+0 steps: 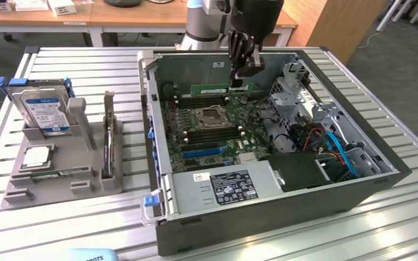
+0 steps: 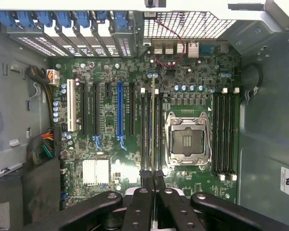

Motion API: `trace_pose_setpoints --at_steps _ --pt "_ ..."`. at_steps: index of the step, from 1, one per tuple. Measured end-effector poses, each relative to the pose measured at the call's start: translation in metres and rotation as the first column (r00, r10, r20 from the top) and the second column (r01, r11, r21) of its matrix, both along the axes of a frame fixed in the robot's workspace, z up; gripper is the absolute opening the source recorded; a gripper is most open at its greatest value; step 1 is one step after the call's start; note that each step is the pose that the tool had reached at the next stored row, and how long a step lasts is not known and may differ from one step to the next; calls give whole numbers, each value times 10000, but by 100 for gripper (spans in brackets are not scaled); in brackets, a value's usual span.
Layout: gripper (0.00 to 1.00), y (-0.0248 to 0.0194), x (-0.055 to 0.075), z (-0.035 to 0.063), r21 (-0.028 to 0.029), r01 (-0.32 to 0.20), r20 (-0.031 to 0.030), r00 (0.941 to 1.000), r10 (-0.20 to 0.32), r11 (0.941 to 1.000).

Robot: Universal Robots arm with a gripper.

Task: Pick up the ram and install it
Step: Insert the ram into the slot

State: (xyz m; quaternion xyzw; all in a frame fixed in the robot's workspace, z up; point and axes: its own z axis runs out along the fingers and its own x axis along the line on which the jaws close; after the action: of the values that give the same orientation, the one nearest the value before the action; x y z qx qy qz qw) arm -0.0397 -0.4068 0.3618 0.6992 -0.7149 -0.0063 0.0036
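Note:
The ram [image 1: 213, 87] is a narrow green stick, and my gripper [image 1: 237, 82] is shut on it between its middle and one end inside the open computer case [image 1: 267, 217]. It hangs level over the near memory slots, between the blue slot and the processor socket [image 1: 213, 115]. In the wrist view the ram [image 2: 153, 120] shows edge-on as a thin line running out from my gripper [image 2: 153, 179], in line with the black memory slots [image 2: 145, 130] beside the socket [image 2: 188, 139]. I cannot tell whether it touches a slot.
A grey holder tray [image 1: 20, 193] on the exterior view's left carries a hard drive [image 1: 43, 111], a silver processor chip [image 1: 36, 156] and a dark expansion card [image 1: 109, 141]. Drive cage and cables [image 1: 318, 141] crowd the case's right side. More slots [image 2: 224, 130] lie past the socket.

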Motion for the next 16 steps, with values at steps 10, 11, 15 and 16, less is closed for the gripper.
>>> trace_pose_setpoints --at_steps 10,11,15,16 --pt "12 0 0 -83 1 0 1 10000 0 10000" --pt "12 0 0 -89 0 0 0 10000 0 10000" --pt "12 0 0 -116 1 0 0 10000 0 10000" --pt "12 0 0 -123 1 0 0 10000 0 10000"
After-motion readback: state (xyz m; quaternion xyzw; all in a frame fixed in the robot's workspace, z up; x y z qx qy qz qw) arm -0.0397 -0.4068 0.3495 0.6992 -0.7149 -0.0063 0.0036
